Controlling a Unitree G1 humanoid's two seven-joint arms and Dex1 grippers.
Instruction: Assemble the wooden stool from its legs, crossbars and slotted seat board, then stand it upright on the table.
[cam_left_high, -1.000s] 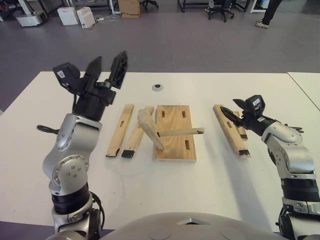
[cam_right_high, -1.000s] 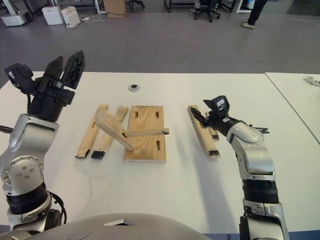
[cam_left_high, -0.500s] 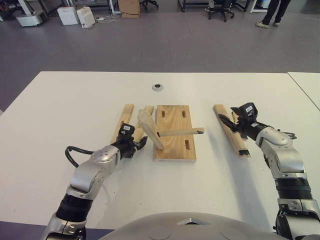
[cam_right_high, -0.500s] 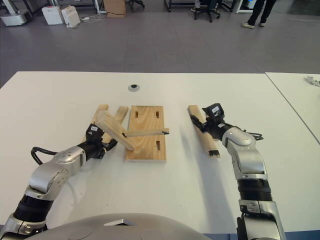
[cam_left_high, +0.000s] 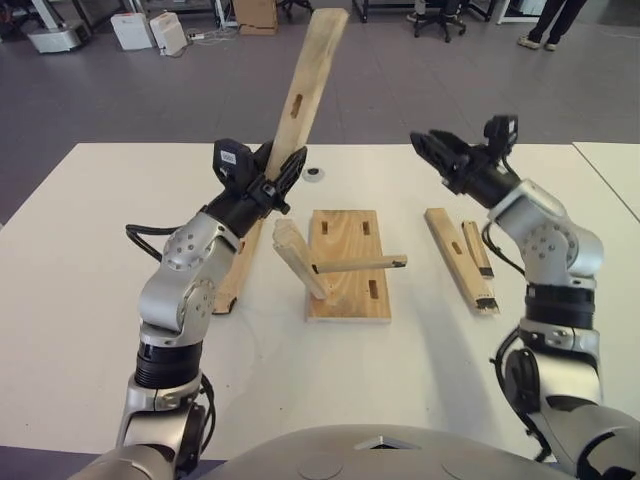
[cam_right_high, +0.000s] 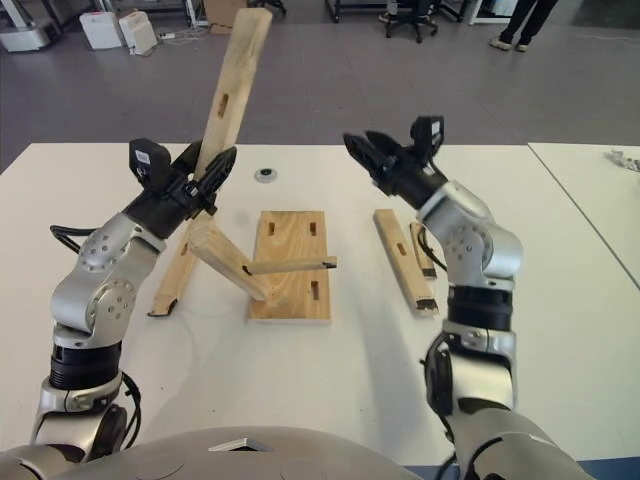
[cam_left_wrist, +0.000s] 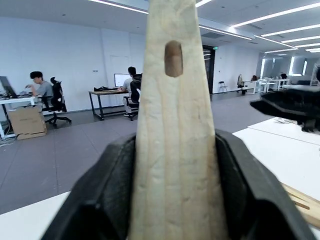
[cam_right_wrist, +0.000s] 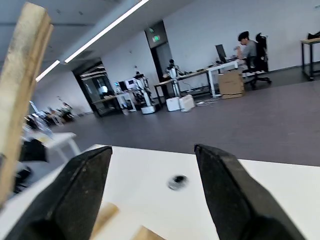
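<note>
Wooden, the stool leg (cam_left_high: 300, 95) is pinched in the left jaws and held tilted up over the white tabletop (cam_left_high: 100, 250). The slotted seat board (cam_left_high: 348, 240) lies flat at centre, with a joined leg and crossbar (cam_left_high: 300, 258) propped on it. The right jaws are spread above the far right. Grey floor (cam_left_high: 400, 90) is seen beyond.

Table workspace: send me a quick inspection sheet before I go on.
Surface: white table, flat.
Job's things: slotted wooden seat board lying flat; pale wooden leg held tilted in the air; leg-and-crossbar piece standing up from the board; another leg flat at left; two wooden pieces flat at right.
Clutter: small dark round object beyond the board.
Pincers: left pincer shut on the pale leg; right pincer open, empty, above the table.
Cables: black cable looping beside the left arm.
Surroundings: open floor, office chairs, cardboard box.
</note>
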